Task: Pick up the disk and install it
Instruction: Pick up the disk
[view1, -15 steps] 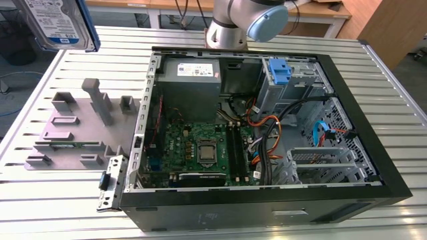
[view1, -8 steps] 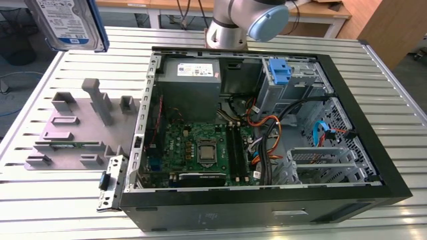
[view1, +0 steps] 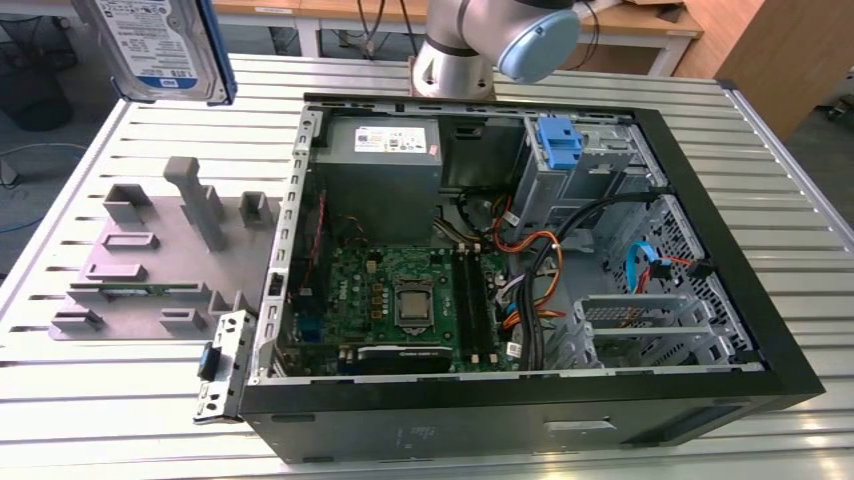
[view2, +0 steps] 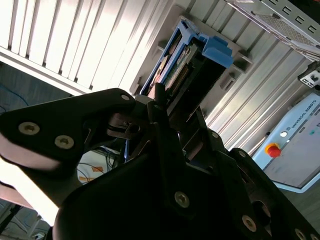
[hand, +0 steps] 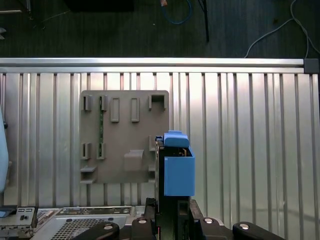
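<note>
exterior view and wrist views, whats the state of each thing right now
disk: held in the air above the table, clamped in the gripper
gripper: shut on the disk
computer case: lying on its side, side panel off, inside exposed
blue bracket: seated in the case's drive cage
grey fixture: lying flat on the table

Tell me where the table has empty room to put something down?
The table is bare at the exterior view's right of the computer case, on its camera side, and around the grey holder plate. Inside the case is crowded with cables and the motherboard. The gripper holds the disk up.
</note>
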